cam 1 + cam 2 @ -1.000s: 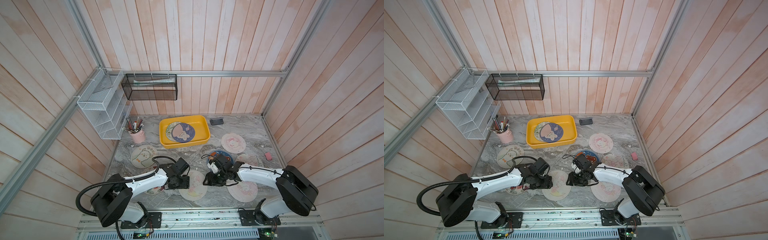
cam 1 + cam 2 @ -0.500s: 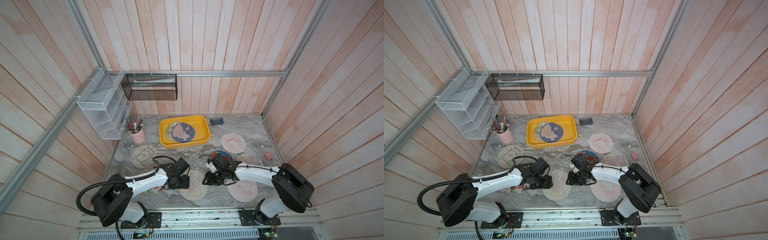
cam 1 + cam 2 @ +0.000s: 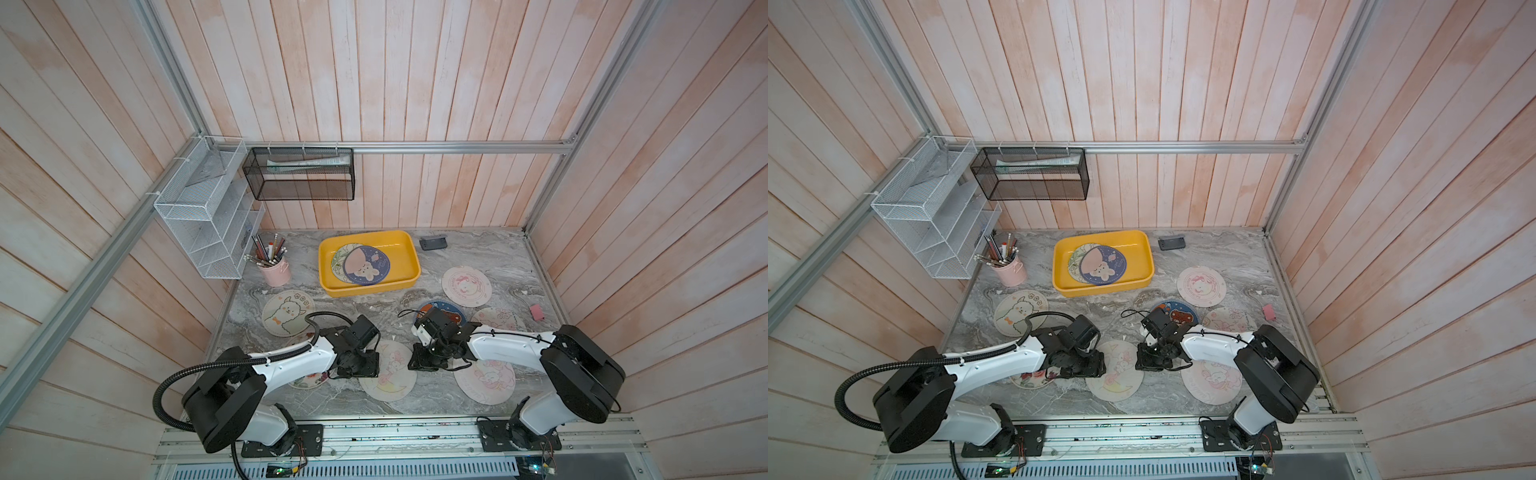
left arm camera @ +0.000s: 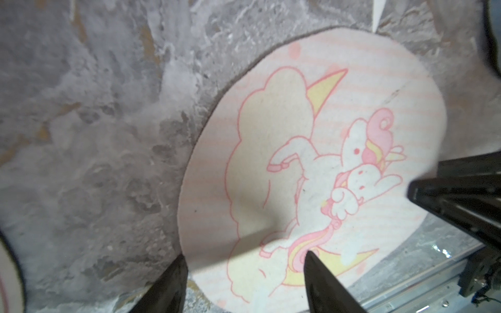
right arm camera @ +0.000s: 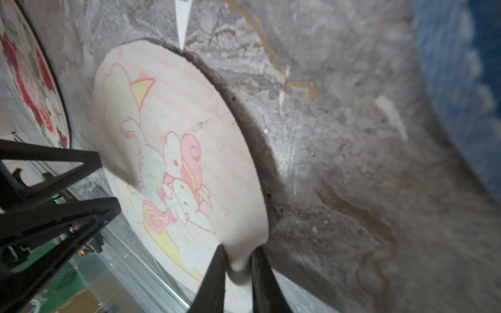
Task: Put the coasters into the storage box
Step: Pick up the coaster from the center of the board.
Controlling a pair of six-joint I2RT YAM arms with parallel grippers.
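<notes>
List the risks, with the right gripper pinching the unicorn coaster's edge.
1. The right gripper pinches only the rim of the unicorn coaster; it may slip out when lifted.
2. The open left gripper straddles the opposite edge and could pin or snag it.
3. The limp coaster may catch the box rim.

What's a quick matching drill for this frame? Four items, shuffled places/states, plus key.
1. unicorn coaster
2. dark blue bunny coaster
3. alpaca coaster
4. left gripper

A. open
B. inside the storage box
C. edge pinched in the right gripper
D. flat on the table near the pink pencil cup

Pairs: 1-C, 2-B, 3-D, 4-A.
</notes>
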